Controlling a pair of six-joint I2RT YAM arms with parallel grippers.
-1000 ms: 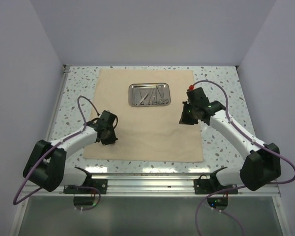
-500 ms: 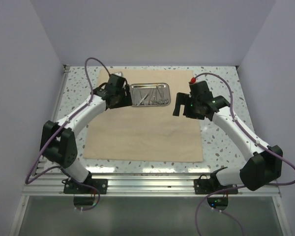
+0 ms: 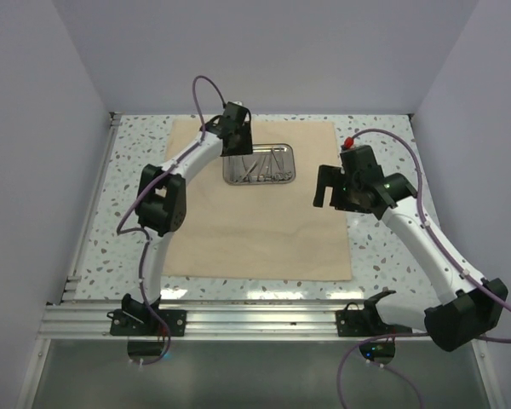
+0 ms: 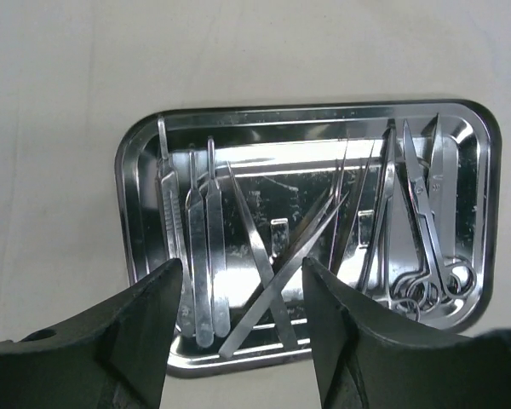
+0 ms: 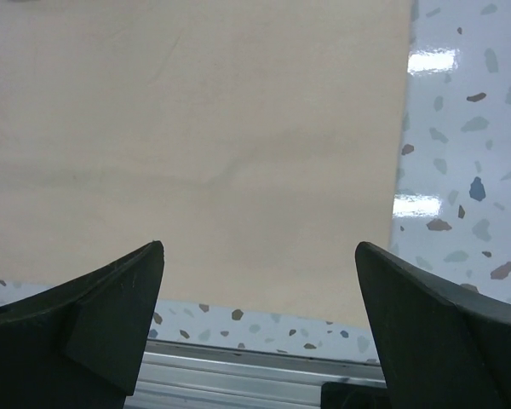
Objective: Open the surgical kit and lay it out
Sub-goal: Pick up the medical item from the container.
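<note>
Speckled table [image 3: 119, 170] bears flat tan cloth [image 3: 255, 230] under shiny steel tray [image 4: 126, 221] of silver instruments [image 4: 255, 247].

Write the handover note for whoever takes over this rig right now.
Grippers: left gripper open and empty, hovering over the tray; right gripper open and empty, above the cloth wrap near its right edge.
Kit: the wrap lies flat on the table; the tray sits on its far half, with scissors and tweezers inside.
Done: wrap opened.
Left: lift the instruments out and lay them on the cloth.
</note>
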